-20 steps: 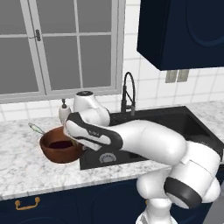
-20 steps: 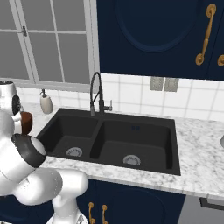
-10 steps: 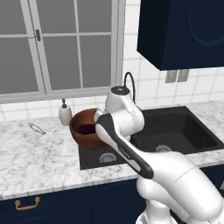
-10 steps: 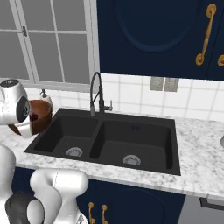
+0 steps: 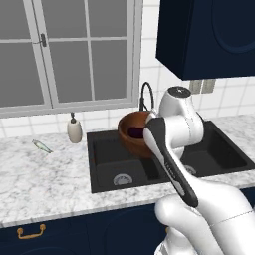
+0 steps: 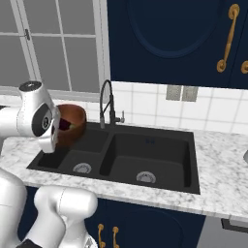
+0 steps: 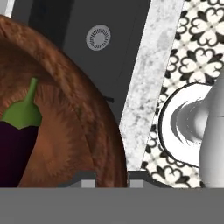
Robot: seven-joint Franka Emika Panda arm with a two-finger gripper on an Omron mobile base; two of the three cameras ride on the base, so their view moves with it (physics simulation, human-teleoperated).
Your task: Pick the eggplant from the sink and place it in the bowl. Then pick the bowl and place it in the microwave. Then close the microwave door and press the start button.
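The reddish-brown bowl [image 5: 133, 133] [image 6: 73, 124] hangs in the air above the left basin of the black sink [image 5: 115, 167] [image 6: 145, 156], tilted toward the arm. The dark purple eggplant [image 5: 136, 132] [image 6: 64, 124] [image 7: 15, 146] with its green cap lies inside the bowl [image 7: 65, 127]. My gripper [image 7: 111, 180] is shut on the bowl's near rim, one finger inside the wall and one outside. The microwave and its door are out of view.
A black gooseneck faucet [image 5: 146, 94] [image 6: 104, 102] rises just behind the bowl. A white soap dispenser [image 5: 74, 130] and a small thin utensil [image 5: 42, 146] are on the marble counter [image 5: 45, 184] left of the sink. Dark blue cabinets [image 5: 209, 35] hang overhead at the right.
The arm has lifted the bowl with the eggplant off the counter left of the sink and swung it to the right, over the left basin. The grip on the rim is unchanged.
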